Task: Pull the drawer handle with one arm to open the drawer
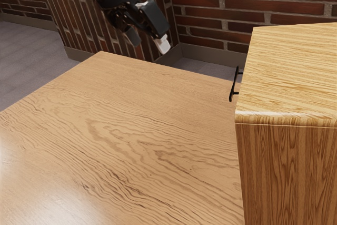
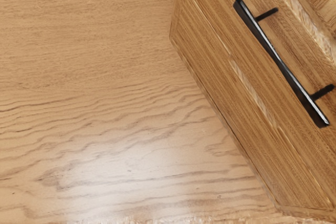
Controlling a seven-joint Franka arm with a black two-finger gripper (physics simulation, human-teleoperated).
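While I am hovering above the far side of the table (image 1: 116,130), the items are standing as follows. Gripper (image 1: 148,40) — fingers spreading wide, gripping nothing, hanging in the air before the brick wall (image 1: 253,3). Drawer handle (image 1: 234,84) — a black bar, untouched, sitting on the front of the wooden cabinet (image 1: 295,104) at the exterior view's right, well apart from my gripper and lower. In the wrist view the handle (image 2: 281,61) is standing off the drawer front (image 2: 236,82) on two short posts.
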